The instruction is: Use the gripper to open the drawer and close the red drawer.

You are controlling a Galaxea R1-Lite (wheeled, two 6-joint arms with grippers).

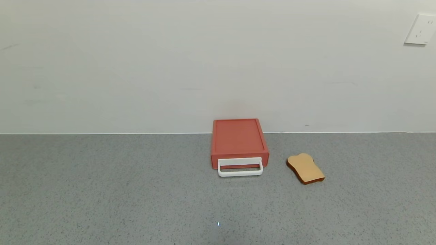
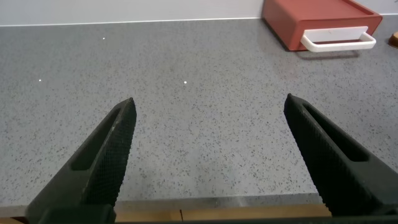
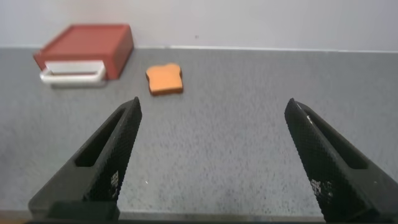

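Observation:
The red drawer [image 1: 238, 139] is a flat red-orange box against the wall, with its tray pushed in and its white loop handle [image 1: 240, 168] facing me. It also shows in the left wrist view [image 2: 311, 22] and the right wrist view [image 3: 87, 46]. Neither arm shows in the head view. My left gripper [image 2: 208, 109] is open and empty above the counter near its front edge, far from the drawer. My right gripper [image 3: 211, 112] is open and empty above the counter, also far from the drawer.
A tan toast-shaped slice [image 1: 305, 168] lies on the grey speckled counter [image 1: 102, 190] to the right of the drawer, also in the right wrist view [image 3: 165, 79]. A white wall stands behind. A white socket [image 1: 420, 30] is on the wall at upper right.

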